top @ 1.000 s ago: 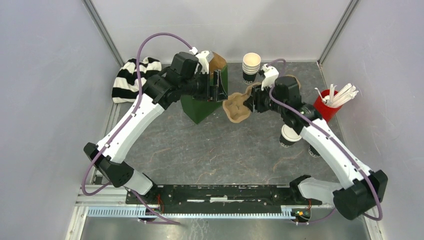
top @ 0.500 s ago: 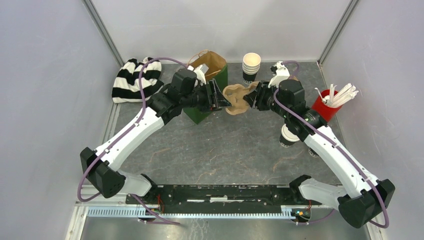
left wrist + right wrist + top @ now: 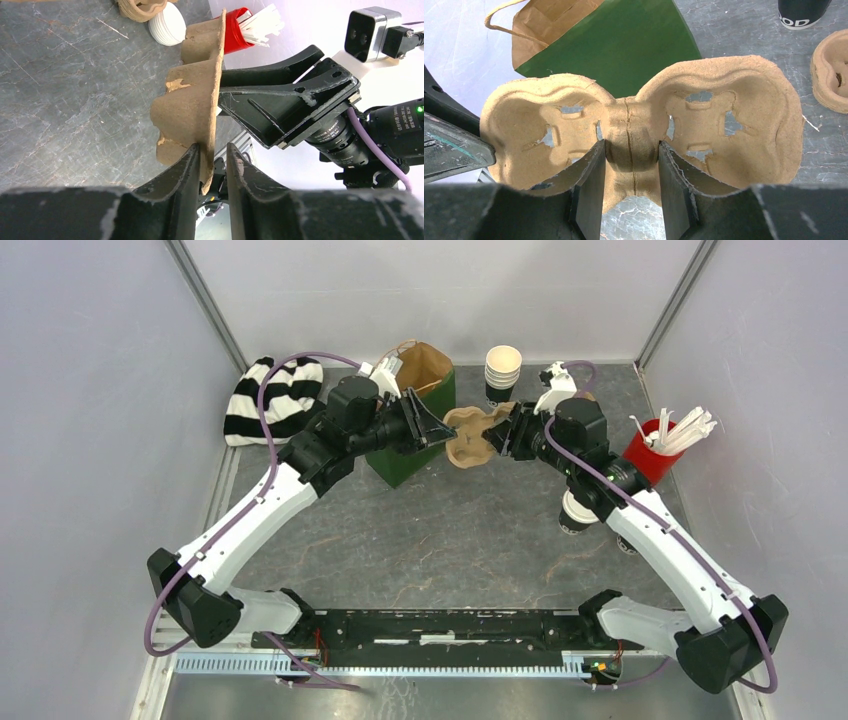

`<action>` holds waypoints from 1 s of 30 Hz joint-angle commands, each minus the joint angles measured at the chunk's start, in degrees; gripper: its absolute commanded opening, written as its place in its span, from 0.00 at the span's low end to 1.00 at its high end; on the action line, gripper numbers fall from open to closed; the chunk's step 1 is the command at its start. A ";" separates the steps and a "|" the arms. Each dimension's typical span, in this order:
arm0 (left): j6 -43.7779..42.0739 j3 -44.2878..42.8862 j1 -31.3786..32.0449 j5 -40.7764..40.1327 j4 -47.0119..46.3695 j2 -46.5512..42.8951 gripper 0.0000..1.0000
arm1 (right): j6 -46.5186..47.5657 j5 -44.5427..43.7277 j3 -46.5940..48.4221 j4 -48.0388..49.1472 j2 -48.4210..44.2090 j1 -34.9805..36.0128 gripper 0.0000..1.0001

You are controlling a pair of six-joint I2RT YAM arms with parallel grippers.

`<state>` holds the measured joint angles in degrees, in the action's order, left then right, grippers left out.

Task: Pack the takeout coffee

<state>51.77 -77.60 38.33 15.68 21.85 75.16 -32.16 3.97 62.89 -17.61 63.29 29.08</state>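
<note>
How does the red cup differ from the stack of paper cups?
The red cup is a single cup, the stack several nested. The red cup holds white stirrers; the stack's top cup is empty. The red cup is red, the stack dark below with cream rims. Both stand unlidded on the table.

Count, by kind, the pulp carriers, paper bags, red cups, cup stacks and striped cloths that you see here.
Pulp carrier: 2
Paper bag: 1
Red cup: 1
Cup stack: 1
Striped cloth: 1
Total: 6
</note>
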 commanded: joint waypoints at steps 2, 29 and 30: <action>2.54 0.04 -0.09 -0.05 -3.32 -0.60 0.23 | -0.94 -0.18 2.54 2.13 0.43 0.26 0.31; 3.73 4.58 -8.71 11.38 -2.67 -8.89 0.02 | -13.44 56.31 -10.42 24.79 0.42 -31.72 0.76; 3.70 4.75 -9.23 11.91 -2.38 -9.15 0.02 | -17.25 56.98 -11.69 28.19 0.43 -31.72 0.75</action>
<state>53.34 -73.49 30.89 23.03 20.91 67.83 -35.18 51.90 53.04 -8.93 65.43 -2.57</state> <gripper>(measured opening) 0.042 0.771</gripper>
